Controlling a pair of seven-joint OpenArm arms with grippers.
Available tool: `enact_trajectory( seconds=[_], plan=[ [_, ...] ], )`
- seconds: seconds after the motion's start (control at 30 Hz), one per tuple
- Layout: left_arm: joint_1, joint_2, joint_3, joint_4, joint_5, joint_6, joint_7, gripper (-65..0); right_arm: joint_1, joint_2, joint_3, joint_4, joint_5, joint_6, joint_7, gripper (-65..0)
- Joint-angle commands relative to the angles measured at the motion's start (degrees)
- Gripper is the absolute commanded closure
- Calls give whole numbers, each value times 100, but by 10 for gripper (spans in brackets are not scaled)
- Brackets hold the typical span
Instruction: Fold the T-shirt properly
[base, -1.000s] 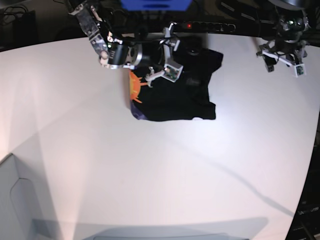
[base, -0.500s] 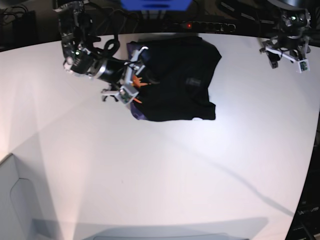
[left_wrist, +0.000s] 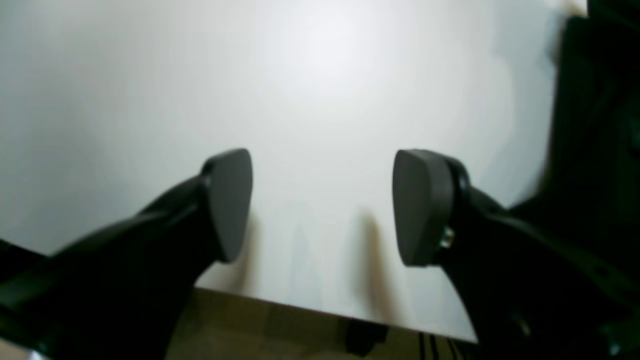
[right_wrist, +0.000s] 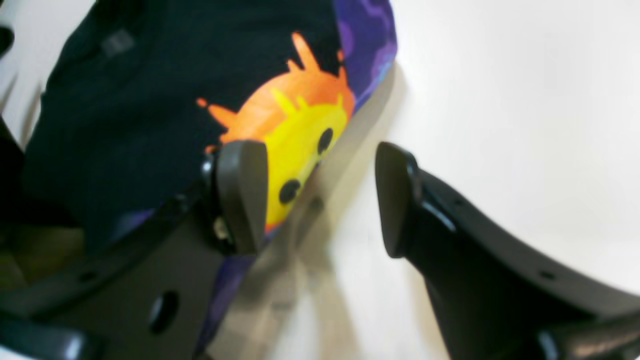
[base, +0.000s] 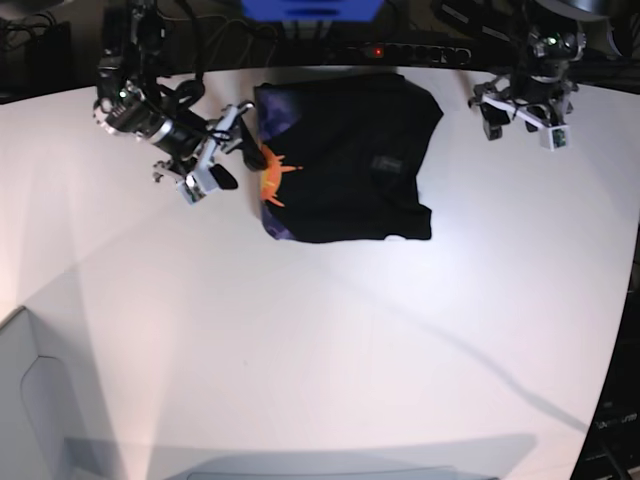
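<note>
one t-shirt (base: 345, 160) lies on the white table (base: 320, 330), near the table's far edge in the base view. it is black and folded into a compact, roughly squarish bundle. one strip of orange-and-purple print (base: 270, 185) shows along its edge on the base view's left, and one small grey label (base: 386, 164) sits on the top layer.

two grippers are in view, one per arm. the right gripper (base: 215, 150) sits just beside the printed edge of the t-shirt, on the base view's left. in the right wrist view its two fingers (right_wrist: 240, 195) stand well apart with nothing between them: one finger is over the yellow-and-orange print (right_wrist: 295, 130), the other over bare table (right_wrist: 500, 125). whether the finger touches the cloth cannot be told.

the left gripper (base: 520, 110) is at the far corner on the base view's right, apart from the t-shirt. in the left wrist view its two fingers (left_wrist: 230, 200) are spread wide and empty, with only white table (left_wrist: 320, 100) seen between them. a dark shape fills that view's right edge, too blurred to name.
</note>
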Motion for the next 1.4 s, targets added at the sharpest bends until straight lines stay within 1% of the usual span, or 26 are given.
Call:
enact_trajectory(
  seconds=[0.0,0.1,0.17,0.27,0.4,0.5,0.57,0.73,0.83,0.93,1.07,1.13,1.23,1.3,1.37],
  plan=[
    [-32,-35,49,96,-45,2,-77,-423,125,28,-23,27,137,36,179,-348],
    [-305,44,286,44,-45,37,-68,-423,257,2,-76,-202,137,36,223,-348],
    [-657,238,497,35,8,37,-24,-423,442,2,-225,-430,137,36,223,-348],
    [-1043,501,893,-97,17,46,-15,-423,688,2,-234,-817,137,36,223,-348],
    [-1413,580,1473,-528,17,55,-15,-423,969,19,-225,-1186,137,36,231,-346],
    [-1597,598,1745,-871,17,55,-15,-423,1180,46,-216,-1424,137,36,231,-346],
    [-1747,598,1904,-1125,17,55,-33,-422,1312,46,-49,-1529,137,36,231,-346],
    [-2116,774,2079,-1618,17,55,-50,-422,1567,46,329,-1547,137,36,231,-347],
    [-2371,994,2097,-1908,17,55,-59,-422,1664,46,610,-1521,137,36,231,-347],
    [-2810,1187,2097,-2224,17,55,-59,-422,1672,46,962,-1380,146,36,231,-348],
    [-3382,1416,2097,-2532,17,55,-24,-422,1567,46,1137,-1011,146,36,179,-348],
    [-3514,1504,2097,-2523,17,55,-15,-422,1373,46,1155,-773,146,36,179,-347],
    [-3452,1486,2106,-2066,17,55,46,-422,1057,19,1155,-316,146,36,179,-347],
    [-3312,1433,2141,-1706,17,55,354,-422,864,-51,1137,-52,146,36,179,-347],
    [-3136,1231,2132,-1213,17,55,635,-422,670,-245,1067,150,137,36,179,-347]
  ],
)
